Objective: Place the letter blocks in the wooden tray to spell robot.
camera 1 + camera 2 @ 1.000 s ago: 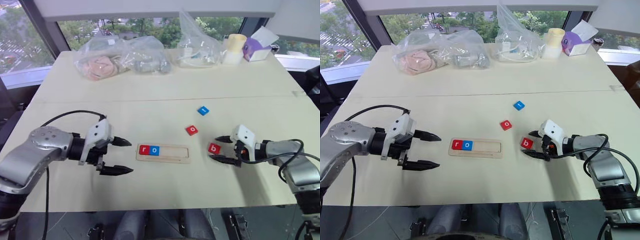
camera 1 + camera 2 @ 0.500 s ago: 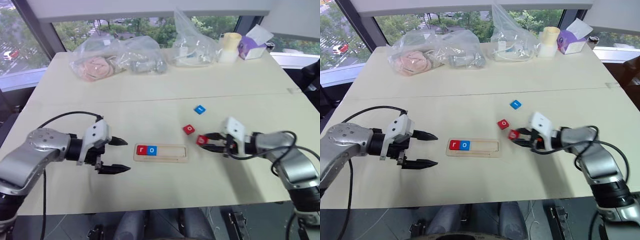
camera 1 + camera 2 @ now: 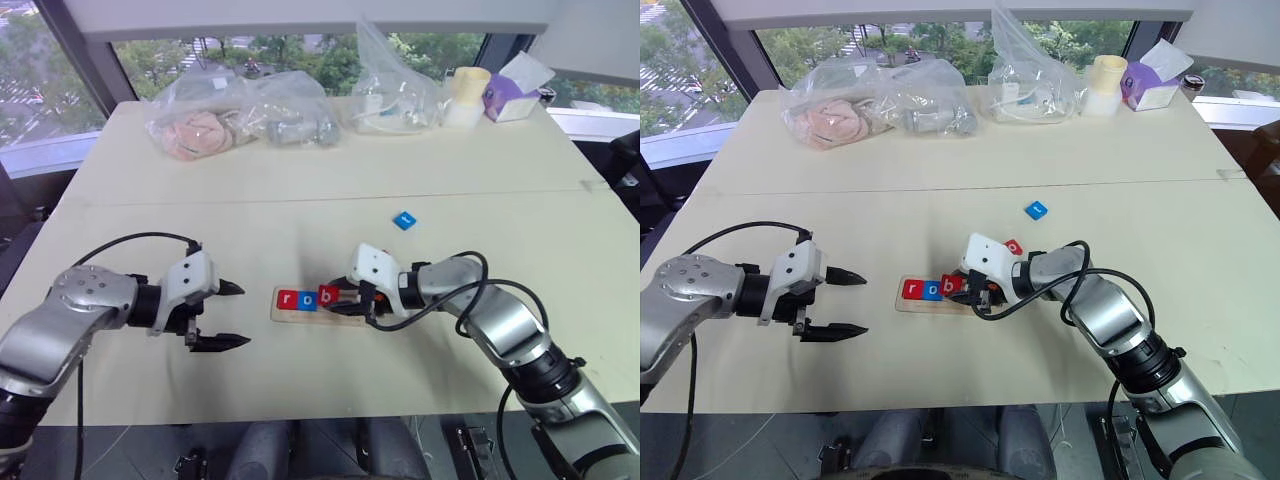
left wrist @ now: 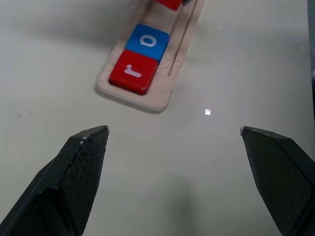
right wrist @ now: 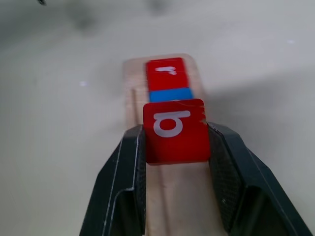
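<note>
Desk (image 3: pixel 300 190): pale top, clutter of plastic bags (image 3: pixel 240 115) along the far edge, well apart from the work.

Tray (image 3: pixel 355 318): lies near the front edge, long axis running left-right. Red r (image 4: pixel 133 72) and blue o (image 4: pixel 147 42) sit in its two leftmost slots, touching.

Right hand (image 5: pixel 174 147): over the tray, pinching the red b (image 5: pixel 175 129) between both fingers. The b hangs just beside the blue o, over the third slot, partly covering the o in the right wrist view. Whether it rests in the recess yet, cannot tell.

Left hand (image 3: pixel 222 315): spread wide, empty, hovering off the tray's left end.

Loose blocks: red one (image 3: pixel 1014 246) just behind the right hand; blue one (image 3: pixel 404 220) farther back to the right. Both lie on the right arm's side.

Judgement: third letter being seated; next needs a straight drop, edges square to the tray.
</note>
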Available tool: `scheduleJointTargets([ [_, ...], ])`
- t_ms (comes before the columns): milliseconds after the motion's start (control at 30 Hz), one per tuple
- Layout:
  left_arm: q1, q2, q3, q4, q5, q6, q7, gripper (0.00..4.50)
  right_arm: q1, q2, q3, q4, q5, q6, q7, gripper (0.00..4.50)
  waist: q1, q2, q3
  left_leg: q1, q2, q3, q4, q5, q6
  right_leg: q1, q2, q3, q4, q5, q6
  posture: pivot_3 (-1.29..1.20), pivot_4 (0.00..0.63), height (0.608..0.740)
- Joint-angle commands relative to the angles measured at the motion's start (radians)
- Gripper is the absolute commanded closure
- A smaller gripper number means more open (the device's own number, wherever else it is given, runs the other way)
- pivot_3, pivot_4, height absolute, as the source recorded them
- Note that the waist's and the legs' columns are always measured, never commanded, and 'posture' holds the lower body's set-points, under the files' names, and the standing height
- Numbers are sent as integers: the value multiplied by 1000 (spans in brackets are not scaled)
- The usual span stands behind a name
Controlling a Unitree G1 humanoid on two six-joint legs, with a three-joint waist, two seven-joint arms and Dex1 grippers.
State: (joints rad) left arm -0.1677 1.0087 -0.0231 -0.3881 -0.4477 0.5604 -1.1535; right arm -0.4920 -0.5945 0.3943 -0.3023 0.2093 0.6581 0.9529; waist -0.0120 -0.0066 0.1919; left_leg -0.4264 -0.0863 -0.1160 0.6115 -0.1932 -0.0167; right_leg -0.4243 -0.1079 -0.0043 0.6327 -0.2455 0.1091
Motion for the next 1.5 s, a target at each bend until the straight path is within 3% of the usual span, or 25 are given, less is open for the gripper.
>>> scheduleJointTargets([
  [33, 2, -5, 31, -34, -16, 2, 12, 0, -19, 15, 3, 4, -5, -31, 8, 3350, 0, 0, 0, 0, 0, 0, 0, 0, 0, 0, 0, 0, 0, 0, 0, 0, 150, 740],
  [400, -3, -23, 27, -68, -43, 38, 30, 0, -16, 38, 32, 68, -36, -73, 13, 3350, -1, 0, 0, 0, 0, 0, 0, 0, 0, 0, 1, 0, 0, 2, 2, 0, 150, 740],
  [600, -2, -27, 33, -68, -42, 41, 37, 0, -33, 59, 13, 101, -62, -99, -11, 319, -1, 0, 0, 0, 1, 0, 0, 0, 0, 0, 1, 0, 0, 2, 2, 0, 150, 740],
  [633, -2, -28, 33, -67, -42, 41, 38, 0, -34, 58, 8, 99, -60, -98, -8, 33, -1, 0, 0, 0, 1, 0, 0, 0, 0, 0, 1, 0, 0, 2, 2, 0, 150, 740],
  [767, -5, -29, 28, -58, -36, 33, 43, 0, -24, 51, -21, 81, -48, -98, -9, 33, -1, 0, 0, 0, 1, 0, 0, 0, 0, 0, 2, 0, 0, 2, 2, 0, 150, 740],
  [900, -16, -38, 44, -57, -56, 44, 52, 0, -21, 56, -153, 56, 17, -30, -61, 33, 0, 0, 0, 0, 1, 0, 1, 0, 0, 0, 2, 0, 0, 2, 2, 0, 150, 740],
  [1033, -66, -88, 103, -60, -143, 105, 97, 0, -13, 78, -305, 33, 48, 62, -192, 33, 3, -1, -1, 0, 1, 0, 1, 0, 0, 1, 2, 0, 0, 3, 3, 0, 150, 740],
  [1167, -150, -177, 131, -51, -217, 157, 176, 0, 32, 156, -443, -52, 57, 277, -400, 33, 3, -1, -1, 0, 1, -1, 1, 0, 0, 1, 3, 1, 1, 3, 3, 0, 150, 740],
  [1500, -215, -221, 29, 16, -140, 114, 185, 0, 82, 329, -385, -12, -6, 365, -642, 33, -4, -1, -1, 2, 6, 2, 1, 2, -3, 0, 7, 2, 2, 6, -1, 0, 150, 740],
])
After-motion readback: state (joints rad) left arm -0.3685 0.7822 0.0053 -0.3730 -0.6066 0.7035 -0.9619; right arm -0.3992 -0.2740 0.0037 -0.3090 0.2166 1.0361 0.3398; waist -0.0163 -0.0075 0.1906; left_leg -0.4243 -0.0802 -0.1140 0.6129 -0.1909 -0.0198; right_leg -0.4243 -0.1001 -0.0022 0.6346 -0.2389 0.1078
